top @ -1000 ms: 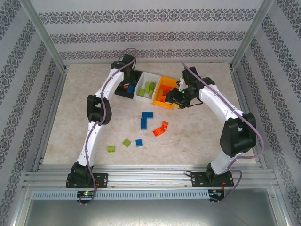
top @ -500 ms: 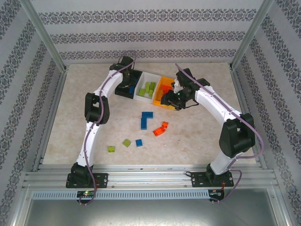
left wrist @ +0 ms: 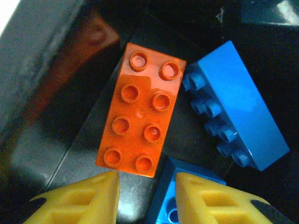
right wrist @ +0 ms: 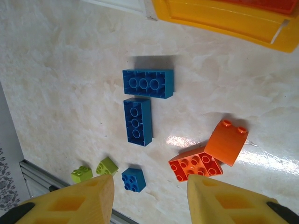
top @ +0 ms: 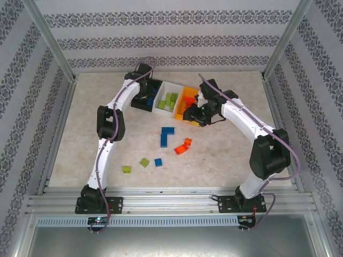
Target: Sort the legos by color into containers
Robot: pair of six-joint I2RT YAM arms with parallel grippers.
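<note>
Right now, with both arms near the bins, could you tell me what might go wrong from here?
An orange brick lies in the black bin among blue bricks; left there, it ends up missorted.
The nearest blue brick sits right by the open left gripper, so closing may catch it too.
On the table, two orange bricks touch; the right gripper may nudge one while taking the other.

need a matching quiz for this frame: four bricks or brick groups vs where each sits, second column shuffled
Things:
1. orange eight-stud brick
2. pile of lime bricks
3. two long blue bricks
4. small blue brick

Places:
A. on the table, forming an L
B. in the white bin
C. in the black bin, next to other blue bricks
D. on the table, beside two small lime bricks

Pairs: 1-C, 2-B, 3-A, 4-D
</note>
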